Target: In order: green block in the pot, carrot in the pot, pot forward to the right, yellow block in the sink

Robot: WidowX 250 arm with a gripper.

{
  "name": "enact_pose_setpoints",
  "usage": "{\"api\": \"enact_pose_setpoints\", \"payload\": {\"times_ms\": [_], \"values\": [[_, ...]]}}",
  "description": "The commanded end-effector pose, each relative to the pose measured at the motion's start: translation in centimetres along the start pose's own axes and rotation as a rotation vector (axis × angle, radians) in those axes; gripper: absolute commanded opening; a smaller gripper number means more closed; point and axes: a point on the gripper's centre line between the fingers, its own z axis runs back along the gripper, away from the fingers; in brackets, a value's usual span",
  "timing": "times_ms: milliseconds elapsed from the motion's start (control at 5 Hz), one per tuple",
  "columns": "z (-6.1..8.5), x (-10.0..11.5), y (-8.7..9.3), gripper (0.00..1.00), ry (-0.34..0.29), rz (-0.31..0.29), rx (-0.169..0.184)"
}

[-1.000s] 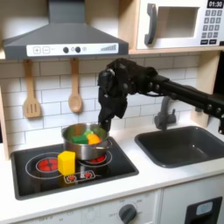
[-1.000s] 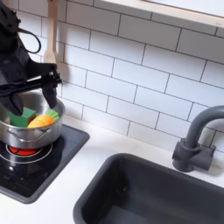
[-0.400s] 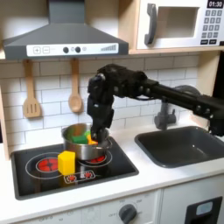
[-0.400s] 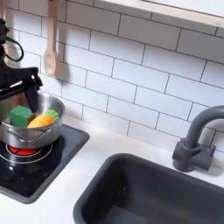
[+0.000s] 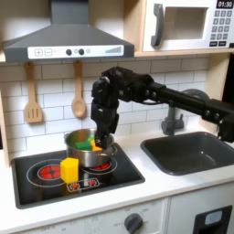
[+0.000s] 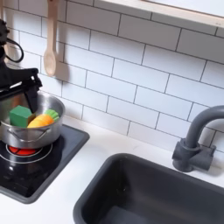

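Note:
The silver pot stands on the stovetop's right burner. Inside it lie the green block and the carrot. In the second exterior view the pot shows the green block on the left and the carrot beside it, its leafy tip toward the wall. My gripper reaches down into the pot at its right side, open, nothing between its fingers; the second exterior view puts the gripper at its left edge. The yellow block stands on the stovetop in front of the pot. The sink lies to the first exterior view's right.
The black stovetop has red rings. A dark arched faucet stands behind the sink. Wooden utensils hang on the tiled wall, a range hood is overhead, and a microwave sits at the upper right.
Since a second ago my arm has shifted toward the first exterior view's left and dropped lower into the pot. It has held still over the last half second.

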Motion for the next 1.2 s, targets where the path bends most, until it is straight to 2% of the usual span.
{"api": "enact_pose_setpoints", "payload": {"times_ms": [0,200,400,600,800,1000], "values": [[0.4,-0.2,-0.8,1.0,0.017,0.118,-0.018],[0.5,1.0,-0.6,1.0,0.002,0.185,0.014],[-0.5,1.5,-0.6,1.0,0.008,0.224,0.044],[-0.9,2.3,0.0,1.0,0.019,0.258,0.099],[-1.8,2.7,0.8,1.0,0.048,0.259,0.153],[-2.4,2.6,0.9,1.0,0.067,0.259,0.169]]}}
